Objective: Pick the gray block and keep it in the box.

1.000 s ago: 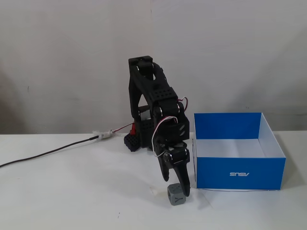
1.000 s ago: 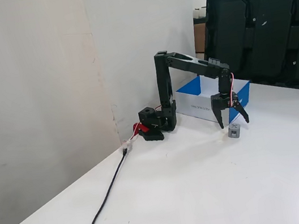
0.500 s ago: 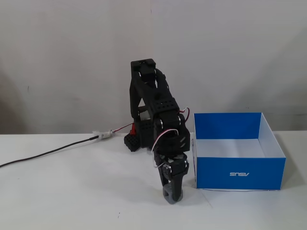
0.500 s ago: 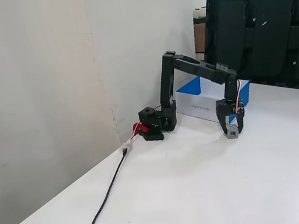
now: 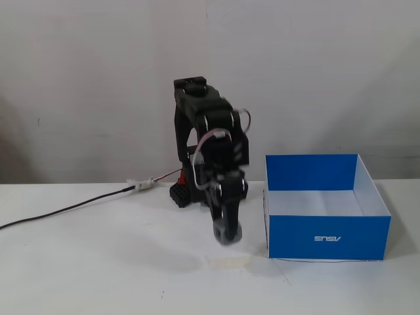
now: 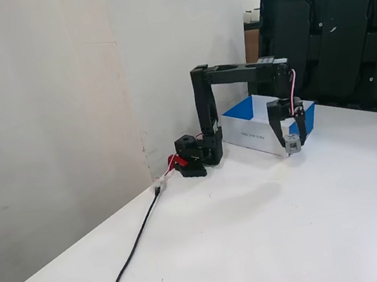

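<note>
The gray block sits between the gripper's two black fingers, a little above the white table. In a fixed view the gripper is blurred, points down, and hangs just left of the box, with the block showing as a gray smear at its tip. The box is bright blue with a white floor and an upside-down ASUS logo on its front. In another fixed view the gripper hangs in front of the box, outside its walls.
The arm's black base stands at the back by the wall. A black cable runs left from it across the table. A pale strip of tape lies under the gripper. A dark molded panel stands behind the box.
</note>
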{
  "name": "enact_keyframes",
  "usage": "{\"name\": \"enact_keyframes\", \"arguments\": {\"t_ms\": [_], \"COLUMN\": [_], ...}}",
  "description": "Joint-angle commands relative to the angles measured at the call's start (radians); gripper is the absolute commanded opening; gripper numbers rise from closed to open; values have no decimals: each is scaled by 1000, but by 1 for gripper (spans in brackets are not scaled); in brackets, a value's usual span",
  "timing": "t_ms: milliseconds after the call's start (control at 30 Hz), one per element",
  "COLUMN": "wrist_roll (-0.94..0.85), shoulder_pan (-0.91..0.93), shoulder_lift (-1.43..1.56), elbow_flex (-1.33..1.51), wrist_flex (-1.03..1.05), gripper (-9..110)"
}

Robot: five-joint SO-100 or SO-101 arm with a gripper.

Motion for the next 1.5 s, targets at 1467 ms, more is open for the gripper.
{"name": "enact_keyframes", "arguments": {"t_ms": [1467], "wrist_roll": [23], "shoulder_pan": [-469], "shoulder_lift": [523], "elbow_flex": [49], "wrist_flex": [-29], "gripper": [16]}}
